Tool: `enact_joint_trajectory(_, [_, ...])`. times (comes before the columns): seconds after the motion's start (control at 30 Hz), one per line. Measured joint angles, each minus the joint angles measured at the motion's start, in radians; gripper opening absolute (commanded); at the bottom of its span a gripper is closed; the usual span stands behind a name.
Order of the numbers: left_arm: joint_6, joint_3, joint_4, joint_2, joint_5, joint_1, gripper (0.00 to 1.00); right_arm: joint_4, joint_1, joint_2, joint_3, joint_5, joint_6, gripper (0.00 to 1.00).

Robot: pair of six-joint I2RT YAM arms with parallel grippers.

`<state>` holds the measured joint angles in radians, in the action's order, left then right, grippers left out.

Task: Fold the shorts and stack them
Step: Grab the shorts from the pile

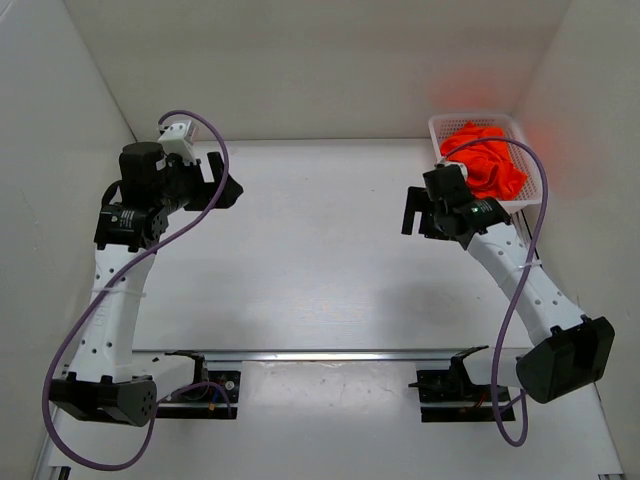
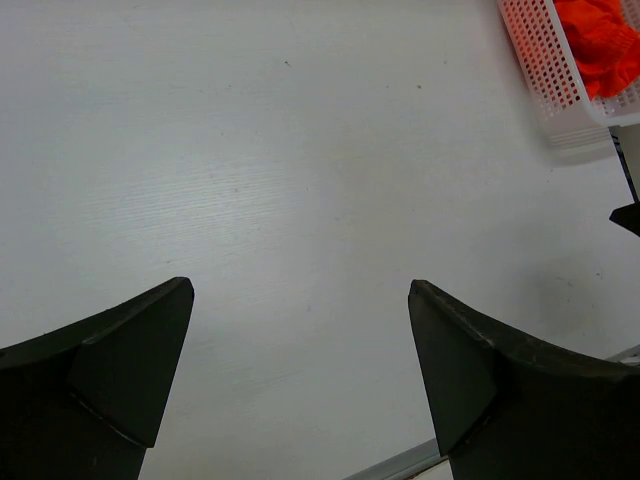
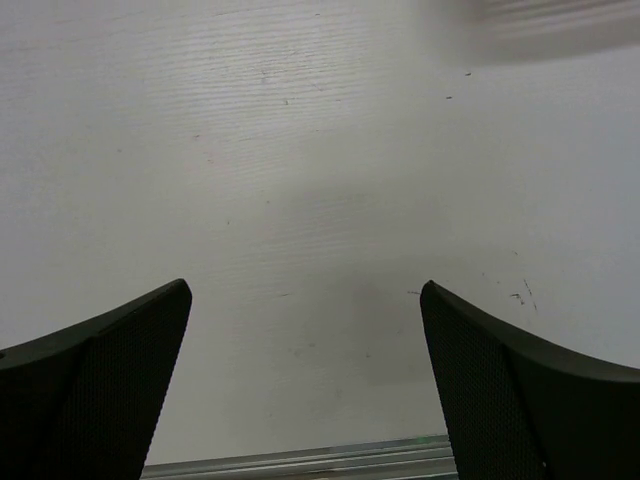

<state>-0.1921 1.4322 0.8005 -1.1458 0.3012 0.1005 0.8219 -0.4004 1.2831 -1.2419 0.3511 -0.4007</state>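
Note:
The bright orange-red shorts [image 1: 485, 160] lie crumpled in the white mesh basket [image 1: 523, 132] at the back right corner; they also show at the top right of the left wrist view [image 2: 603, 42]. My left gripper [image 1: 222, 182] is open and empty at the back left, over bare table [image 2: 300, 290]. My right gripper [image 1: 420, 212] is open and empty just left of the basket, apart from the shorts, over bare table [image 3: 305, 290].
White walls enclose the table on the left, back and right. A metal rail [image 1: 330, 355] runs along the near edge by the arm bases. Purple cables [image 1: 215, 205] loop off both arms.

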Motion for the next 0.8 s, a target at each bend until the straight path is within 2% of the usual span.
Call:
enact_joint_trajectory(0.43, [-0.007, 0.0, 0.001, -0.011, -0.003, 0.0, 1.0, 0.0, 0.023, -0.051, 0.0, 0.081, -0.018, 1.0])
enact_joint_trajectory(0.6, [-0.012, 0.0, 0.002, -0.029, -0.006, 0.0, 1.0, 0.019, 0.165, 0.02, -0.086, 0.074, -0.003, 1.0])
enact_joint_trajectory(0.8, [-0.024, 0.0, 0.004, -0.072, -0.025, 0.0, 1.0, 0.015, 0.379, 0.292, -0.397, -0.029, 0.019, 0.99])
